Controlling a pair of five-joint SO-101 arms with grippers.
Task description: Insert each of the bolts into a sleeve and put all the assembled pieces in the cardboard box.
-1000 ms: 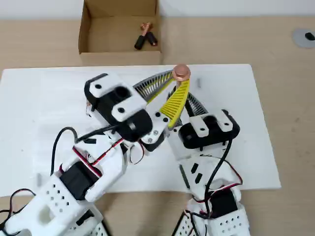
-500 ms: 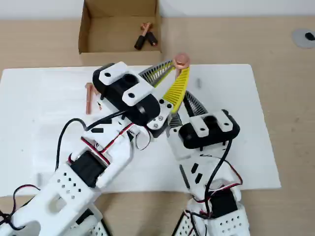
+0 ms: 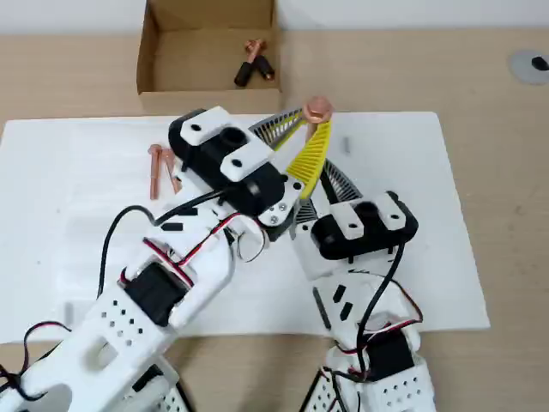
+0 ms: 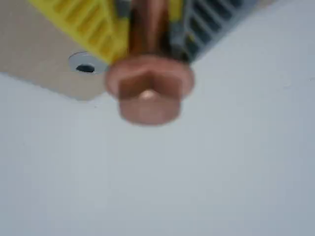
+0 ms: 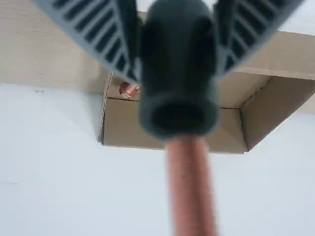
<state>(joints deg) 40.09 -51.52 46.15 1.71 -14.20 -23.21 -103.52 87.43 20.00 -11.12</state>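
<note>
The left pincer [image 4: 150,24] clenches a copper bolt [image 4: 149,88]; the right pincer [image 5: 177,49] grips the black sleeve [image 5: 178,93] (bolt shaft at its mouth). Two loose bolts [image 3: 154,172] lie nearby, cardboard box [image 3: 146,60] beyond.

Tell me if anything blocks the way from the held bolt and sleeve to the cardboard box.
Nothing visible does. The bolt and sleeve hang close to the near corner of the cardboard box, whose top is open. Two loose bolts lie on the white mat, off to the side.
</note>
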